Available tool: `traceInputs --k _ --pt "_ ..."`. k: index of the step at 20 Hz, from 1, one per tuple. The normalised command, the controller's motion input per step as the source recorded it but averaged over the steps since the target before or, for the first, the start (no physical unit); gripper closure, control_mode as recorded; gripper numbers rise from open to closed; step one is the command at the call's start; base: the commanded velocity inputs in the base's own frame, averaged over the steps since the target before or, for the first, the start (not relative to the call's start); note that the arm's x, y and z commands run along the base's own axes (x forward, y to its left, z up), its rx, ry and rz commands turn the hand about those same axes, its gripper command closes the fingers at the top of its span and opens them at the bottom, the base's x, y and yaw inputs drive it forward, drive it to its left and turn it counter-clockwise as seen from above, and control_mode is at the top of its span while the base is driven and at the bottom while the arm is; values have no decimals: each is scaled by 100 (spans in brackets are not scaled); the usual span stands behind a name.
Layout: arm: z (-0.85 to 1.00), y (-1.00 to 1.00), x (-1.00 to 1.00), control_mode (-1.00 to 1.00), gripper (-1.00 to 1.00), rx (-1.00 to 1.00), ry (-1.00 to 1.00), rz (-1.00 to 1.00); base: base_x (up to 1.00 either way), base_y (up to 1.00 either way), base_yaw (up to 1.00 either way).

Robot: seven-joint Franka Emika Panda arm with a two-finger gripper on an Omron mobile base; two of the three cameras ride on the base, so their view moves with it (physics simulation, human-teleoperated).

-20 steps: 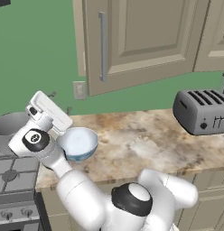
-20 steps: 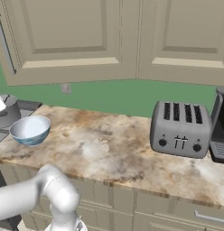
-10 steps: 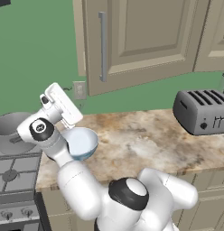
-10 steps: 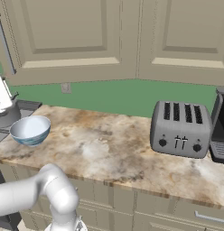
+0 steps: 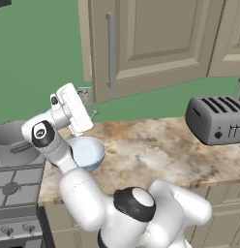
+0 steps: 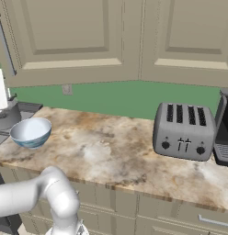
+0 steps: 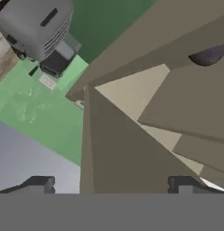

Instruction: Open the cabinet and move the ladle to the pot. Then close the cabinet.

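Gripper [image 7: 111, 182] open and empty, the two finger tips wide apart, raised over the left end of the counter [image 5: 156, 155] and tilted up toward the cabinet [image 5: 151, 43], probably to go for its long silver handle [image 5: 110, 51]. Cabinet door looks a little ajar at the handle side, seen from below. Pot [image 5: 13, 143] on the stove [image 5: 15, 184] at the left, beside a white-and-blue bowl [image 5: 85, 152]. Ladle not to be made out. Marbled counter, green wall, toaster [image 6: 184, 131] at the right.
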Motion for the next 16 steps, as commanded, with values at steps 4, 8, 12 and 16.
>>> traceInputs --k 4,8,12,16 --pt "27 -13 -37 -100 -100 -1 -9 -25 0 0 0" --pt "28 -16 7 -100 -100 -3 -6 -21 0 0 0" --pt "17 -14 40 -100 -100 -4 -2 -18 0 0 0" --pt "29 -34 10 -100 -100 -1 -10 -12 0 0 0"
